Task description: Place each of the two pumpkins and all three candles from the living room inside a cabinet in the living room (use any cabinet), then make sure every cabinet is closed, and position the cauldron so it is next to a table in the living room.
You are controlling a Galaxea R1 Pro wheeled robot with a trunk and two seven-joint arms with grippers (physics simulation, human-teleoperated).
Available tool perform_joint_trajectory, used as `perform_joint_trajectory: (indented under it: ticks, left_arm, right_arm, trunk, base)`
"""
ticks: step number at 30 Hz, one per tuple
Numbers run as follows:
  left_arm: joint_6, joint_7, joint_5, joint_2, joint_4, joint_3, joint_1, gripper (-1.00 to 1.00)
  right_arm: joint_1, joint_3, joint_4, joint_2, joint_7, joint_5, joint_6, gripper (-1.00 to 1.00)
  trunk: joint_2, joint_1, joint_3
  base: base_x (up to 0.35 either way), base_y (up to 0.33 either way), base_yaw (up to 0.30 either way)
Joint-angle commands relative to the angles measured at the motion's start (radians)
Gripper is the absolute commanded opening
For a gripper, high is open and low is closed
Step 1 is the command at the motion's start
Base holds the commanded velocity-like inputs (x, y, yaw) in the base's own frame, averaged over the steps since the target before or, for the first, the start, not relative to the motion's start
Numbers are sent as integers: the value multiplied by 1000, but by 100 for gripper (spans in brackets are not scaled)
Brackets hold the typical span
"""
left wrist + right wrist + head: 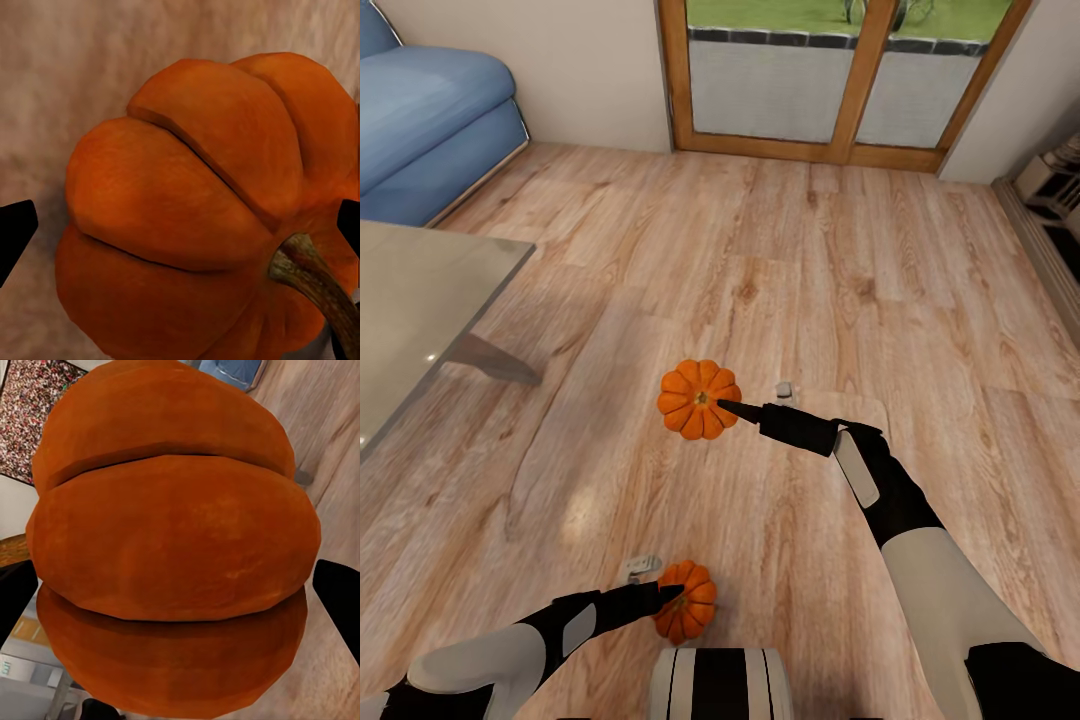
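Observation:
Two orange ribbed pumpkins show over the plank floor. The farther pumpkin (698,399) sits between the fingers of my right gripper (722,404), which is shut on it; it looks lifted off the floor. In the right wrist view this pumpkin (172,547) bulges past both black fingertips (341,592). The nearer pumpkin (688,600), close to my base, is not held by my left gripper (672,592), which is open around it. Up close, that pumpkin (195,210) shows its brown stem (315,277) between the finger pads (15,232). The table (420,290) stands at the left. Candles, cabinet and cauldron are out of view.
A blue sofa (430,110) sits at the far left by the wall. A wood-framed glass door (840,80) closes the far side. A pale unit (1050,190) lines the right wall. Open plank floor (810,250) lies ahead.

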Motion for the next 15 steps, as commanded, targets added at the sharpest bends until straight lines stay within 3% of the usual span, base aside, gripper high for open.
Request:
perform_joint_trajectory:
  ticks: [1,15]
  left_arm:
    - [0,0,0,0,0,0,0,100]
    - [1,0,0,1,0,-1,0,100]
  right_arm:
    - [0,0,0,0,0,0,0,-100]
    - [0,0,-1,0,1,0,0,-100]
  trunk:
    - [0,0,1]
    - [0,0,4]
  base:
    - [0,0,-130]
    - [0,0,-42]
